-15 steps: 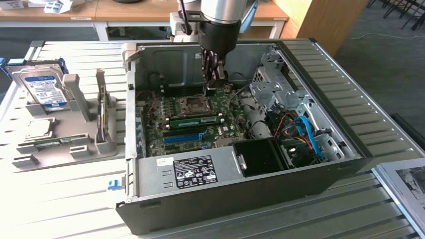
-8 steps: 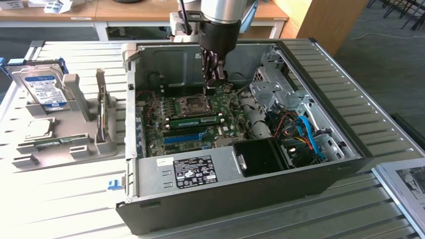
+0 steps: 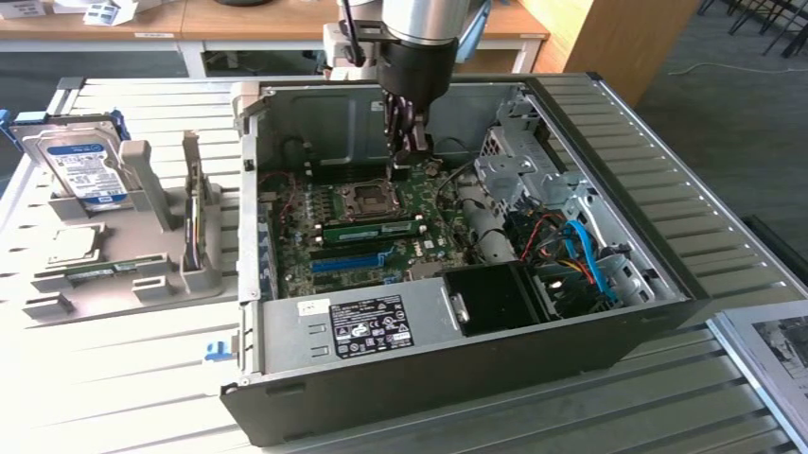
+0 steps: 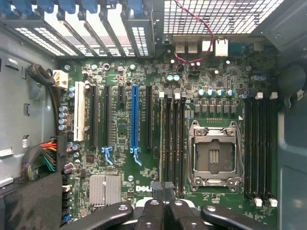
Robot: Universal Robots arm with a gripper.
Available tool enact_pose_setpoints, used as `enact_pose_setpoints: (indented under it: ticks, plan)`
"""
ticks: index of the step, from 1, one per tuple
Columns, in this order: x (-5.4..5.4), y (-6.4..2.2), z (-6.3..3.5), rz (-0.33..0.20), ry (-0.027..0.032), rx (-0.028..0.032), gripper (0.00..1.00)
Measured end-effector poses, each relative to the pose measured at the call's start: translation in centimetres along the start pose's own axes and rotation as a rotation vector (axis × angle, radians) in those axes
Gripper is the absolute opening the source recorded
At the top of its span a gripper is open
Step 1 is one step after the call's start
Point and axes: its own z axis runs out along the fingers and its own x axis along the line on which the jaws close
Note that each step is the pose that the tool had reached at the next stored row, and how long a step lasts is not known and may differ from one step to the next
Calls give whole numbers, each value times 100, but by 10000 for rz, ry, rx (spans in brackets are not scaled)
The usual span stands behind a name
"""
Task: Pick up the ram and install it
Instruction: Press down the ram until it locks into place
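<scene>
While the exterior view shows the arm reaching down into the open computer case [image 3: 442,378], its gripper [image 3: 411,161] well above the motherboard, over the end of the memory slots in front of the empty processor socket [image 3: 370,197], the wrist view looks straight down on that board. There the gripper [image 4: 163,189] has its dark fingertips pressed together, closed, over one end of the bank of memory slots [image 4: 171,139] that runs beside the socket [image 4: 214,155]. From the exterior view the ram [image 3: 373,229] is a green stick standing in a slot just in front of the socket, apart from the gripper. That view also takes in a grey stand [image 3: 151,274] at the exterior view's left, with a hard drive [image 3: 82,165] propped upright in it.
</scene>
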Motion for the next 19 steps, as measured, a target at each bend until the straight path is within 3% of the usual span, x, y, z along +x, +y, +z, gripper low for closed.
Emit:
enact_pose_setpoints:
  ticks: [19]
  plan:
    - [-3, -252, -8, 0, -1, 1, 10]
